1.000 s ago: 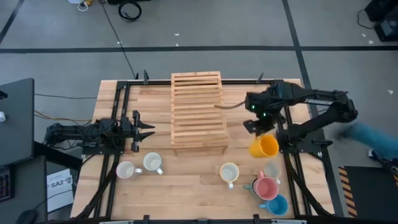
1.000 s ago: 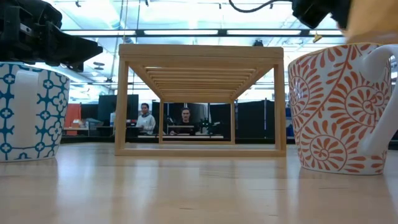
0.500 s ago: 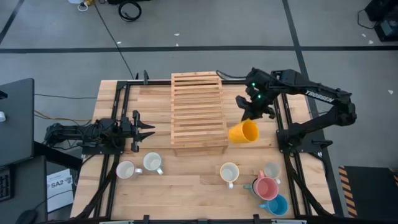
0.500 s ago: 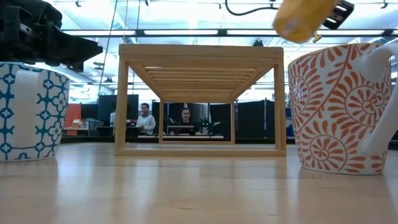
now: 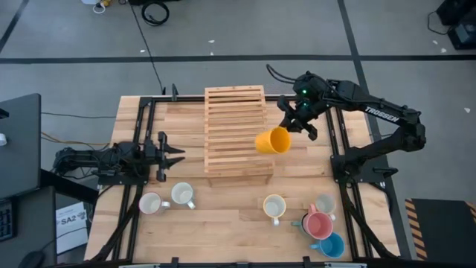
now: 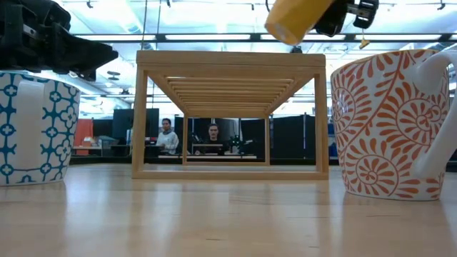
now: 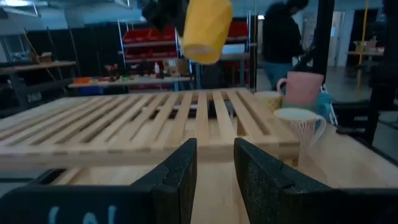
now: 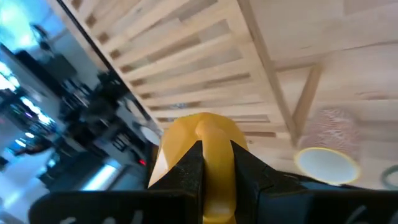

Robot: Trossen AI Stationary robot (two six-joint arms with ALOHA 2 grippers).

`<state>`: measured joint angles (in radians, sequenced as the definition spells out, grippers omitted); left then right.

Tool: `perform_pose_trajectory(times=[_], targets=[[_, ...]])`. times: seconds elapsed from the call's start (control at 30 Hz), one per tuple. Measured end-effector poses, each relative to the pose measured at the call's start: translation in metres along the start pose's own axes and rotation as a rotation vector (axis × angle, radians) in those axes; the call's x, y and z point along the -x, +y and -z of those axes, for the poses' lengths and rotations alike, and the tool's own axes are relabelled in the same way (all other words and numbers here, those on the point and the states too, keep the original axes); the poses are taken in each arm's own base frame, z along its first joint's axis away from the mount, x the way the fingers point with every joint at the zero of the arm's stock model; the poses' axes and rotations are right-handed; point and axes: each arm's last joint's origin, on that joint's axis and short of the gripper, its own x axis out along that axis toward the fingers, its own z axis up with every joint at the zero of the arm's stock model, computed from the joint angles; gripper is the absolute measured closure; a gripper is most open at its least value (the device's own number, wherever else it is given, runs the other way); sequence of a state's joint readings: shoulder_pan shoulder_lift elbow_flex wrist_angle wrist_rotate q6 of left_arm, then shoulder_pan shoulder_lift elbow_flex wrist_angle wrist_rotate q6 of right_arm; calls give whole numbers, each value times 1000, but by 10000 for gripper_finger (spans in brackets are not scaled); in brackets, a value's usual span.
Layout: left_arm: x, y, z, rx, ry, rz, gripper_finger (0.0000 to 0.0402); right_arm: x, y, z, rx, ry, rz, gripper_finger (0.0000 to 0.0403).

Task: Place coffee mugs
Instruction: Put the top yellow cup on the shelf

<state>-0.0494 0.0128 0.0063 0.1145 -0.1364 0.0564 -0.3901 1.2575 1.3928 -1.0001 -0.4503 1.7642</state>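
An orange-yellow mug point(image 5: 272, 141) hangs tipped in the air over the right edge of the wooden slatted rack point(image 5: 235, 134), with my right gripper point(image 5: 292, 124) shut on it. It also shows high in the low view point(image 6: 293, 18) and in the left wrist view point(image 7: 204, 28). Several other mugs stand on the table's near side: two white ones point(image 5: 150, 202) point(image 5: 183, 194), a cream one point(image 5: 274, 206), and a pink one point(image 5: 320, 224). My left gripper point(image 5: 177, 155) rests at the rack's left with its fingers apart and nothing between them. My right gripper pinches a narrow yellow part of the mug point(image 8: 215, 163) between its two fingers, seemingly the handle. The fingers point(image 8: 190, 167) slant down from the table's far right. The mug is lifted clear and tipped, one end pointing down toward the rack.
A blue mug point(image 5: 331, 245) and a pale one point(image 5: 325, 204) crowd the pink mug at the near right. Black frame rails point(image 5: 138, 134) run along both sides of the table. In the low view, patterned mugs point(image 6: 389, 125) point(image 6: 36, 128) stand close to the camera.
My right gripper has carried the orange-yellow mug up and toward the table's far left, from the bare wood right of the rack to above the rack's right edge. The wrist has rolled, changing the slant of the already tipped mug.
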Motion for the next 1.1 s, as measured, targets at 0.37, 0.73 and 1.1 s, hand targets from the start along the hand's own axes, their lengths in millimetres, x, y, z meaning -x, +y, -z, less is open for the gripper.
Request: perform_pose_trajectory(times=[0.37, 0.73, 1.1], targets=[[4, 2, -28, -213, -286, -54, 288, 0, 1, -2, -101, -66, -21, 347], [-14, 5, -61, -232, -199, -136, 288, -10, 4, -8, -166, -115, -6, 347], [-85, 11, -117, -331, -46, -122, 288, -53, 23, -20, -173, 42, 45, 347]])
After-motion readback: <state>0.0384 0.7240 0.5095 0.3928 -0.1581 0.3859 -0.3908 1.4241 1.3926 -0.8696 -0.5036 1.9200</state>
